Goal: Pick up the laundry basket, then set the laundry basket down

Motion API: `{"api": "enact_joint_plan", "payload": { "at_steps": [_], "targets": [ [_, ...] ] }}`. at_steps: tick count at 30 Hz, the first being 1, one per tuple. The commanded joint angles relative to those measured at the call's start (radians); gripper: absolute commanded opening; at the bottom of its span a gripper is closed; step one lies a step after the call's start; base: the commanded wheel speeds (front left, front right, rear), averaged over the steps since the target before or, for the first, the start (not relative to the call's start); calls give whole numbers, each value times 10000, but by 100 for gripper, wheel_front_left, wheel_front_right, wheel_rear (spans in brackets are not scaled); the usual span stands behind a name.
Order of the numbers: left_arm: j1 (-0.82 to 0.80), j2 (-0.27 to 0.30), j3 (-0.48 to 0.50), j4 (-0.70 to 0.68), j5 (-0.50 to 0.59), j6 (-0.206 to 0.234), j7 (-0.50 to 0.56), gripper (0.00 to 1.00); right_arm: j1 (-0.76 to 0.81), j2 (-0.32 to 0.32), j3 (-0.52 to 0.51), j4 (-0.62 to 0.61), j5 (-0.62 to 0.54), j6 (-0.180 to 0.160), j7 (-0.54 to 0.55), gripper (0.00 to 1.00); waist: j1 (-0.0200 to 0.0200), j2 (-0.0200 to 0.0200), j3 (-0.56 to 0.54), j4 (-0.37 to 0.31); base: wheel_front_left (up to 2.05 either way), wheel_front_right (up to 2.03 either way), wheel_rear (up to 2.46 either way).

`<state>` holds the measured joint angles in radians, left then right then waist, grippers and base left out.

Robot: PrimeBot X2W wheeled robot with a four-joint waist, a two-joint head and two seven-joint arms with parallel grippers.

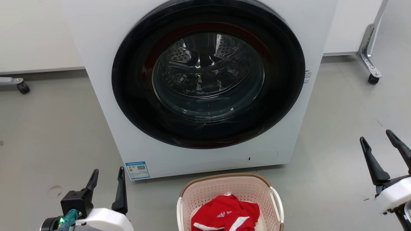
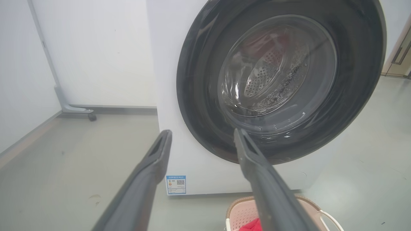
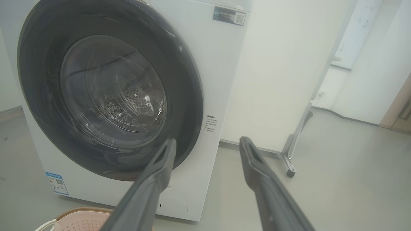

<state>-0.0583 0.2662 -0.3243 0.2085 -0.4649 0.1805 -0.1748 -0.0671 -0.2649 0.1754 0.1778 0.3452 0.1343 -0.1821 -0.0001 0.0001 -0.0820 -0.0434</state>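
Between the left gripper point(image 1: 108, 170) and the right gripper point(image 1: 376, 135), the laundry basket point(image 1: 205, 192) is sitting on the floor point(image 1: 48, 128); both are hanging with jaws spread wide, holding nothing.

The pale pink perforated plastic basket point(image 1: 205, 192) had a brown woven rim; the crumpled cloth point(image 1: 224, 213) was red, white-striped.

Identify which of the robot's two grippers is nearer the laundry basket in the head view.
The left gripper, at the lower left beside the blue sticker; the right gripper stands farther out from the laundry basket.
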Motion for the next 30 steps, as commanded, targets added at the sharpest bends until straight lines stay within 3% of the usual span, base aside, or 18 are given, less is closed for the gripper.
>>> {"api": "enact_joint_plan", "payload": {
  "at_steps": [1,20,30],
  "targets": [
    [-213,197,368,-383,-67,122,27,100,-20,-325,16,-246,81,-36,54,100,1,-1,0,25,0,0,0],
    [179,389,488,-757,-193,434,112,100,195,-190,-202,45,136,-36,23,100,1,-1,-32,115,0,0,0],
    [276,633,588,-907,-481,132,70,100,250,-179,-156,37,184,-36,34,100,1,-1,-2,125,0,0,0]
  ]
}}
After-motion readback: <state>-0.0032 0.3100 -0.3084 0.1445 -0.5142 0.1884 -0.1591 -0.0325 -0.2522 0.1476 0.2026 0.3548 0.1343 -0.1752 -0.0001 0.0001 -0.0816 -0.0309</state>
